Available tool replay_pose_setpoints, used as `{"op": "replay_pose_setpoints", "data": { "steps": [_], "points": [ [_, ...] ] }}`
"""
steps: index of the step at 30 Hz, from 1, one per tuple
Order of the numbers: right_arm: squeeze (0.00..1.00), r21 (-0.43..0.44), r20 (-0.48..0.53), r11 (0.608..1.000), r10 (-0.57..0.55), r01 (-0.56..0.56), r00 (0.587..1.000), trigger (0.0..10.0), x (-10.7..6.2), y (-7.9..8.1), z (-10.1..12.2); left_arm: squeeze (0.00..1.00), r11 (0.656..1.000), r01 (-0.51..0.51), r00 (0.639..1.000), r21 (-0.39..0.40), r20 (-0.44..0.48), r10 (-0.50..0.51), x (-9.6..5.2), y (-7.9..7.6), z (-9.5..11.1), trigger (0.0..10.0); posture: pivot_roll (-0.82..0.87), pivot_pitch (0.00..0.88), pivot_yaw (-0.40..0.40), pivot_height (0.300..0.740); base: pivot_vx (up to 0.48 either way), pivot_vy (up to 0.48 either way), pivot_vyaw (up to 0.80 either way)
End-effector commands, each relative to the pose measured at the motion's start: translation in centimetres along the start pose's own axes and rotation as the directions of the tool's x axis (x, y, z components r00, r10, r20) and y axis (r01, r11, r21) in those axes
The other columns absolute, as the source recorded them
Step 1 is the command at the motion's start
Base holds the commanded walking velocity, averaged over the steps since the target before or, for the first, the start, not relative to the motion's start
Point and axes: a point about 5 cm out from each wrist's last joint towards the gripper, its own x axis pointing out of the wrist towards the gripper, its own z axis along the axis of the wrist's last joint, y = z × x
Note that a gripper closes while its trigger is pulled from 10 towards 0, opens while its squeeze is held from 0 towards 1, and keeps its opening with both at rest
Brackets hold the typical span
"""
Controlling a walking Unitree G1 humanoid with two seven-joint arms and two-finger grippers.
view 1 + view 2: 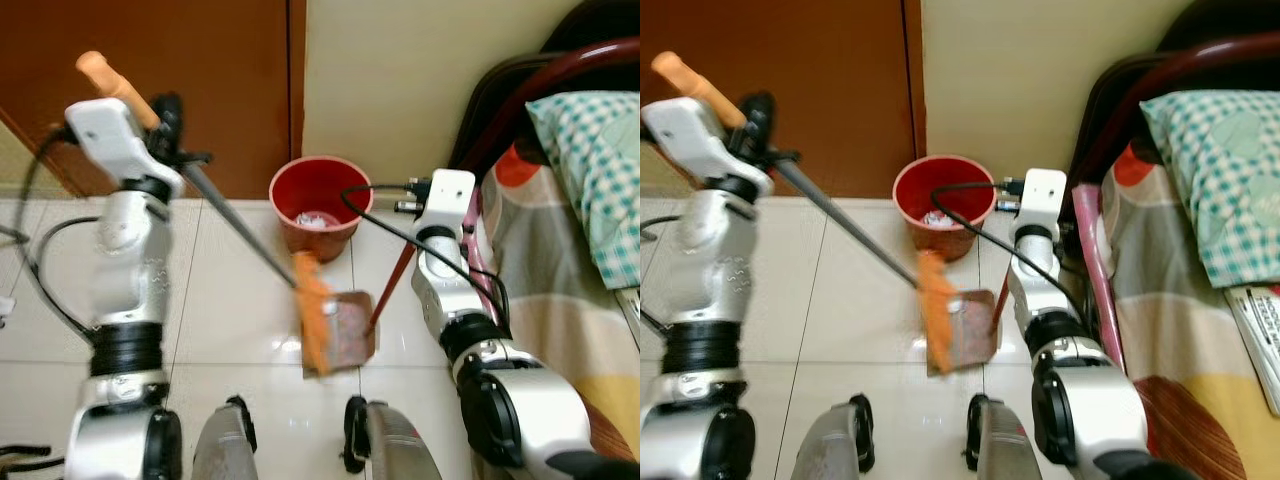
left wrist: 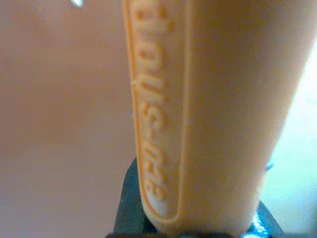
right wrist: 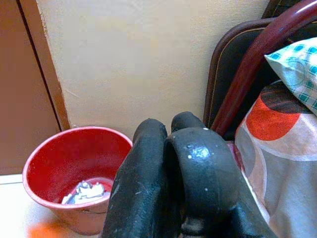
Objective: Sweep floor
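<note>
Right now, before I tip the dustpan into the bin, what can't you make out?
- Dirt on the dustpan: head views too blurred, and the broom head covers part.
- Right gripper's hold on the dustpan handle: the arm hides it.
- Left wrist view: too close to the broom grip to judge the floor.
- Bin: what the pale scraps are.

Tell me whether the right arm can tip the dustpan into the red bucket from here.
Probably yes. The right claw holds the dustpan by its thin red handle, and the red bucket stands just beyond it on the floor with nothing between. The broom rests against the pan and may need lifting away first.
</note>
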Motion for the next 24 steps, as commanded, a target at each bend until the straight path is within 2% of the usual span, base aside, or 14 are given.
{"op": "replay_pose_setpoints", "data": {
  "steps": [1,5,11,12,14,16,17,19,21,22,24],
  "points": [
    [0.0,-0.015,-0.013,1.0,0.001,-0.001,1.0,10.0,0.1,-0.2,-0.2,0.0,0.999,0.013,0.989,-0.049,0.145,-0.006,0.7,-0.5,3.6,10.0,0.05,0.2,-0.063,0.74,0.0,0.0,0.0],
    [0.0,-0.018,-0.016,1.0,0.002,-0.002,1.0,10.0,0.1,-0.2,-0.2,0.0,0.999,0.003,0.984,-0.043,0.177,0.004,1.0,0.1,5.0,10.0,0.05,0.198,-0.064,0.74,0.0,0.0,0.0],
    [0.0,-0.019,-0.021,1.0,0.001,-0.002,1.0,10.0,0.1,-0.2,-0.2,0.0,1.0,0.001,0.981,-0.022,0.195,0.004,1.4,0.5,6.0,10.0,0.05,0.191,-0.062,0.74,0.0,0.0,0.0],
    [0.0,-0.019,-0.021,1.0,0.0,0.0,1.0,10.0,0.1,-0.2,-0.2,0.0,0.998,0.007,0.981,0.065,0.192,-0.019,1.5,1.2,6.2,10.0,0.05,0.191,-0.062,0.74,0.0,0.0,0.0],
    [0.0,-0.019,-0.021,1.0,-0.001,0.0,1.0,10.0,0.1,-0.2,-0.2,0.0,0.996,0.007,0.982,0.087,0.189,-0.023,1.4,1.4,6.1,10.0,0.05,0.191,-0.062,0.74,0.0,0.0,0.0],
    [0.0,-0.016,-0.017,1.0,-0.004,0.003,1.0,10.0,0.1,-0.3,-0.2,0.0,0.978,0.001,0.99,0.208,0.136,-0.03,0.9,3.3,4.9,10.0,0.06,0.189,-0.058,0.74,0.0,0.0,0.0],
    [0.0,-0.016,-0.017,1.0,-0.004,0.003,1.0,10.0,0.1,-0.3,-0.2,0.0,0.978,0.001,0.99,0.208,0.136,-0.03,0.9,3.3,4.9,10.0,0.06,0.189,-0.058,0.74,0.0,0.0,0.0],
    [0.0,-0.01,-0.009,1.0,-0.005,0.005,1.0,10.0,0.1,-0.5,-0.1,0.0,0.962,-0.01,0.996,0.273,0.092,-0.015,0.3,4.9,4.0,10.0,0.05,0.193,-0.058,0.74,0.0,0.0,0.0],
    [0.0,-0.008,-0.008,1.0,-0.006,0.006,1.0,10.0,0.1,-0.5,-0.1,0.0,0.957,-0.012,0.996,0.291,0.084,-0.013,0.2,5.1,3.8,10.0,0.05,0.193,-0.058,0.74,0.0,0.0,0.0],
    [0.0,0.0,-0.004,1.0,-0.007,0.007,1.0,10.0,0.2,-0.6,0.0,0.0,0.939,-0.003,0.999,0.343,0.051,-0.015,-0.2,6.0,3.2,10.0,0.05,0.195,-0.059,0.74,0.0,0.0,0.0],
    [0.0,0.007,-0.003,1.0,-0.009,0.009,1.0,10.0,0.1,-0.8,0.0,0.0,0.938,0.002,1.0,0.348,0.01,-0.005,-0.5,6.6,2.1,10.0,0.05,0.198,-0.06,0.74,0.0,0.0,0.0]
  ]
}}
